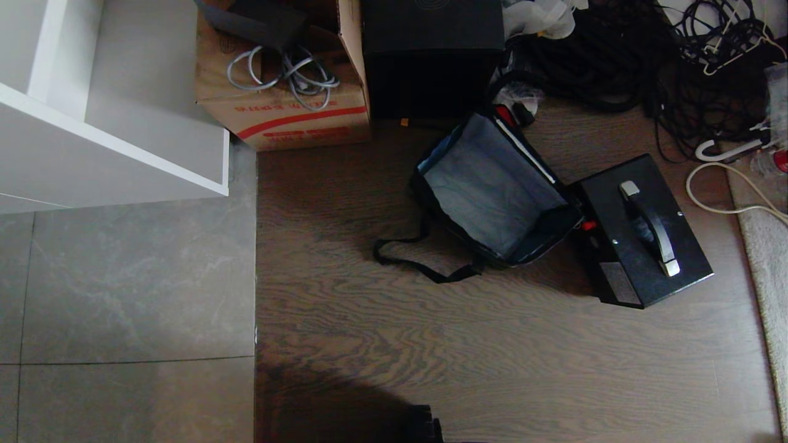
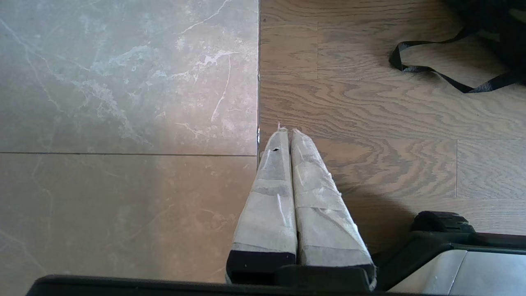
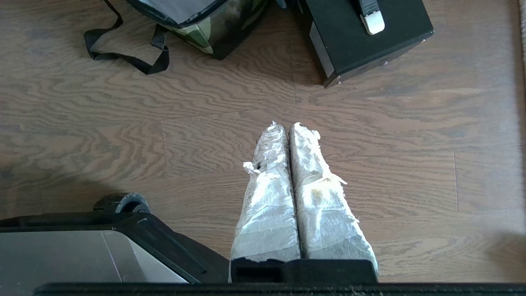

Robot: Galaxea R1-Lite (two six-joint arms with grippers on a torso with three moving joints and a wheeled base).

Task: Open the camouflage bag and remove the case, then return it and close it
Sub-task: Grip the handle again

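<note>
The camouflage bag (image 1: 492, 191) stands open on the wood floor, its pale lining showing and nothing inside; its black strap (image 1: 412, 261) trails toward me. Right beside it sits the case (image 1: 643, 231), a black box with a silver-ended handle on top and a red knob facing the bag. In the right wrist view the bag's camouflage corner (image 3: 205, 28) and the case (image 3: 361, 41) lie well ahead of my right gripper (image 3: 287, 125), which is shut and empty. My left gripper (image 2: 286, 131) hangs shut and empty over the tile-wood seam, far from the strap (image 2: 435, 74).
A brown cardboard box (image 1: 283, 92) with grey cables and a taller black box (image 1: 431, 55) stand behind the bag. Tangled black cables (image 1: 646, 61) lie at the back right, a white shelf unit (image 1: 111, 135) at the left, a pale rug edge (image 1: 766, 246) at the right.
</note>
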